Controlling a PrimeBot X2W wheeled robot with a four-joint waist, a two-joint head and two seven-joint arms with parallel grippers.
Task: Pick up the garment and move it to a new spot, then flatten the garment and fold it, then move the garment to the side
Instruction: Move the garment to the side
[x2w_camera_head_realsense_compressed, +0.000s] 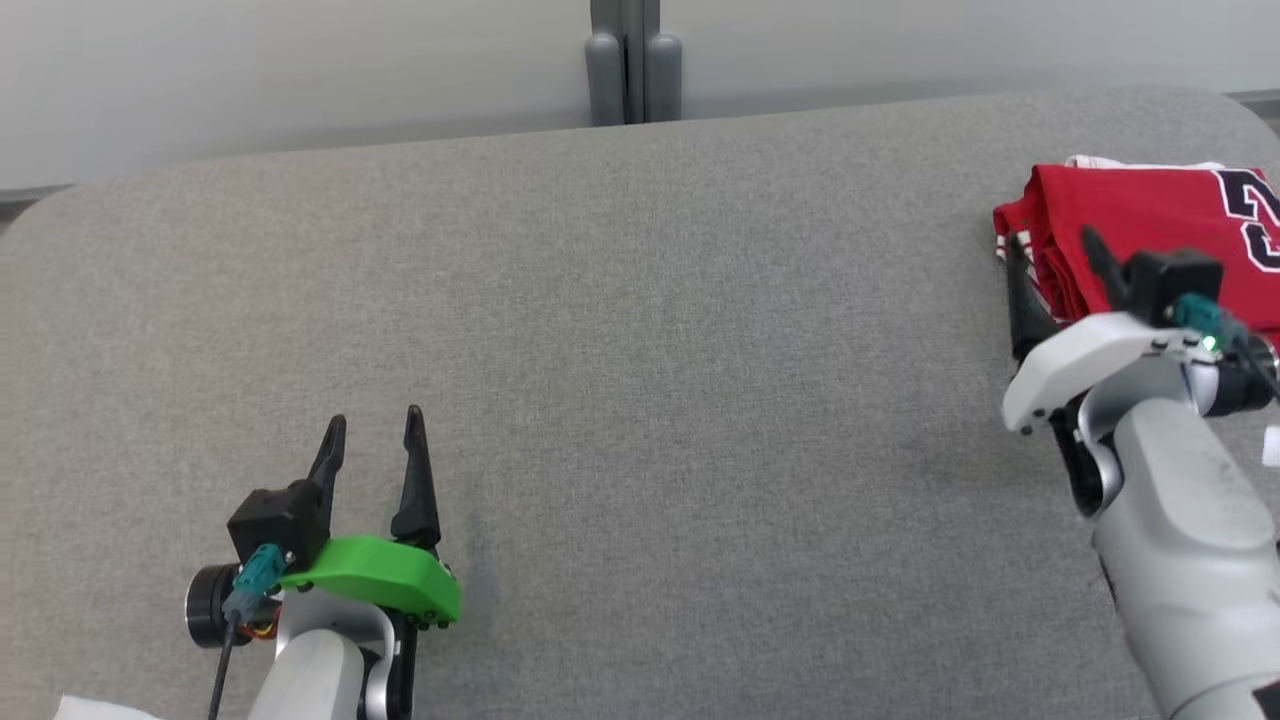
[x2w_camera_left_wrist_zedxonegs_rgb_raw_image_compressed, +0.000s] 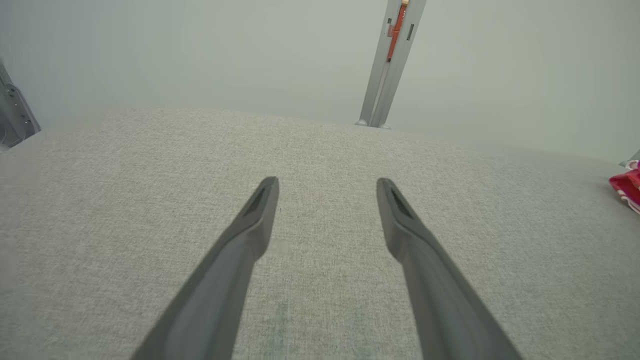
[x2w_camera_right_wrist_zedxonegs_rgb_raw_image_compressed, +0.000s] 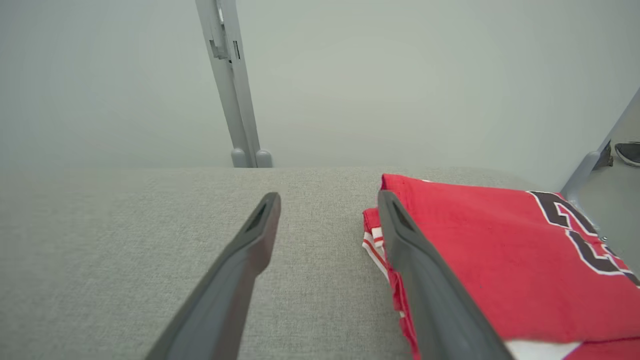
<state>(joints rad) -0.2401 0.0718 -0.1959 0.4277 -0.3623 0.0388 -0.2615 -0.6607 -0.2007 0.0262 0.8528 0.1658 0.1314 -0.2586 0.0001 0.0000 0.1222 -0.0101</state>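
Garment (x2w_camera_head_realsense_compressed: 1130, 215) looked soft & floppy — best pinched at its folded edge; right claw (x2w_camera_right_wrist_zedxonegs_rgb_raw_image_compressed: 328, 196) & left claw (x2w_camera_head_realsense_compressed: 375, 415) were open.

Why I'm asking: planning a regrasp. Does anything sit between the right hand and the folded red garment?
Nothing visible does. The open right hand is at the left edge of the garment, with grey table beside it.
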